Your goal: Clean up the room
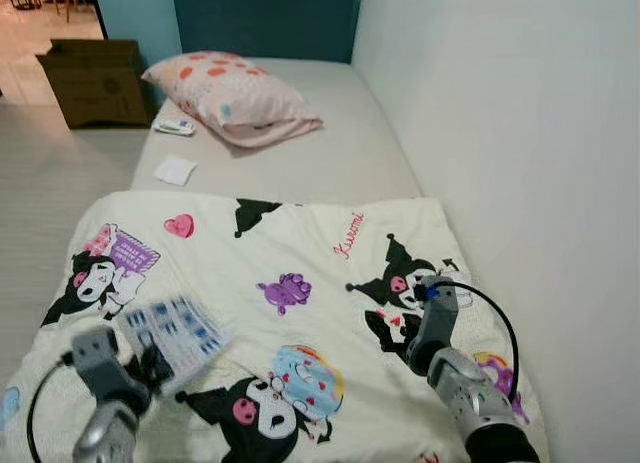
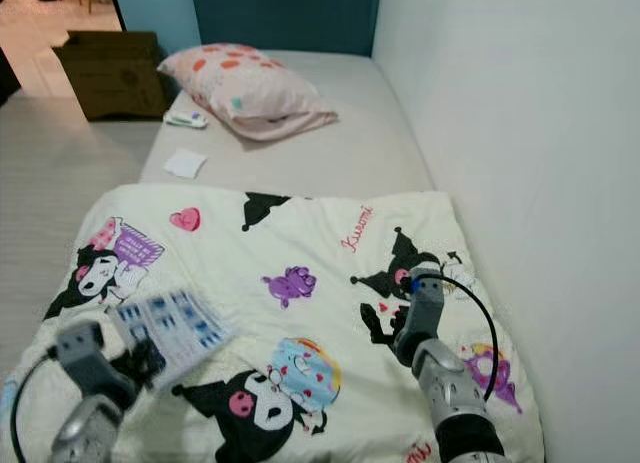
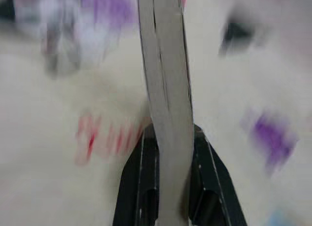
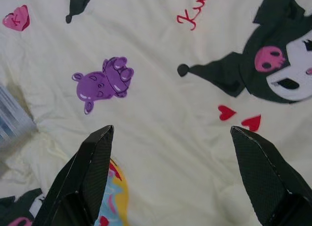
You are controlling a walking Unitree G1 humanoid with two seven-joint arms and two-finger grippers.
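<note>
Your left gripper (image 3: pixel 168 153) is clamped on a thin blue-and-white printed booklet (image 1: pixel 178 335), lifted above the cream cartoon-print blanket (image 1: pixel 300 253). Your right gripper (image 4: pixel 180 153) hovers spread wide over that blanket. Farther off lies a pink spotted pillow (image 1: pixel 232 95).

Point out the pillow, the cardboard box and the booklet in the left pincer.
pillow (image 1: pixel 228 95), left eye view, middle of its spotted top.
cardboard box (image 1: pixel 97 83), left eye view, its front wall.
booklet (image 1: pixel 180 333), left eye view, its blue-printed cover.
</note>
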